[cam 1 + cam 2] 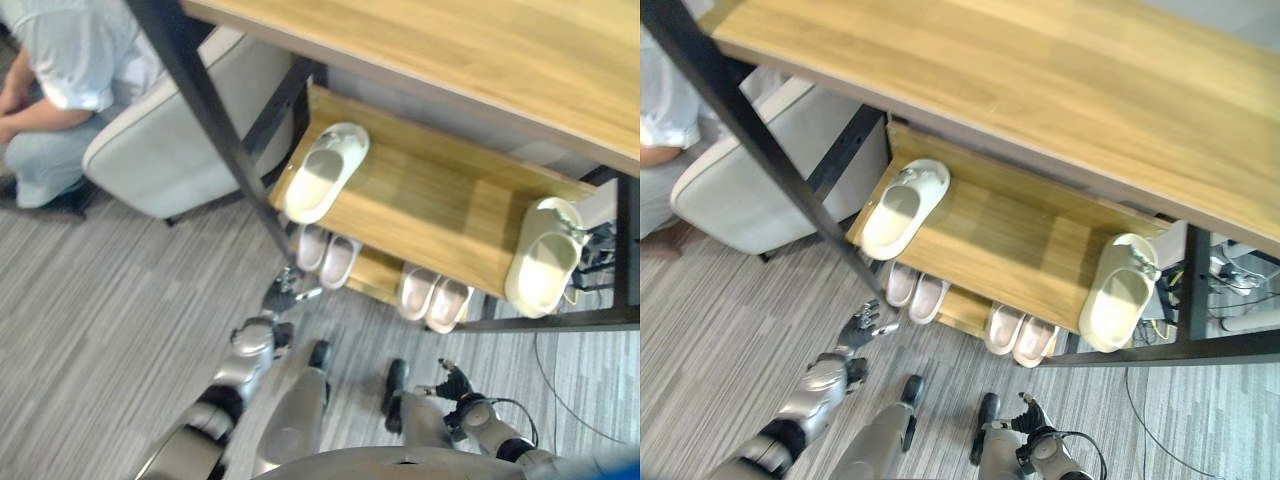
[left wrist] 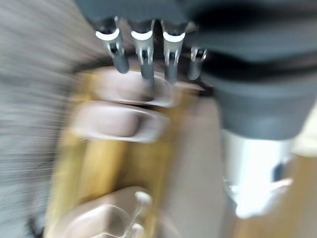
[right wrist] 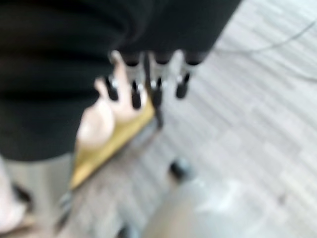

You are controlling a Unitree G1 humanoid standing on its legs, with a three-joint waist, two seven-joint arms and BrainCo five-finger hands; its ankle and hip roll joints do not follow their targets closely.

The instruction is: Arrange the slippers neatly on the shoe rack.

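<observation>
Two cream slippers lie far apart on the middle shelf of the wooden shoe rack (image 1: 430, 200): one at the left end (image 1: 325, 172), one at the right end (image 1: 545, 260). Two pairs of pinkish slippers sit on the bottom shelf, one pair left (image 1: 325, 257), one pair right (image 1: 435, 296). My left hand (image 1: 287, 294) hangs low in front of the rack's black front post, fingers (image 2: 143, 57) relaxed and holding nothing. My right hand (image 1: 452, 384) is near the floor below the right pink pair, its fingers (image 3: 148, 84) straight and empty.
A person (image 1: 60, 70) sits at the far left in a pale grey padded seat (image 1: 170, 140). The rack's slanted black post (image 1: 215, 130) runs just left of the left slipper. Cables (image 1: 1240, 270) lie behind the rack's right end. Grey striped carpet (image 1: 110, 320) spreads in front.
</observation>
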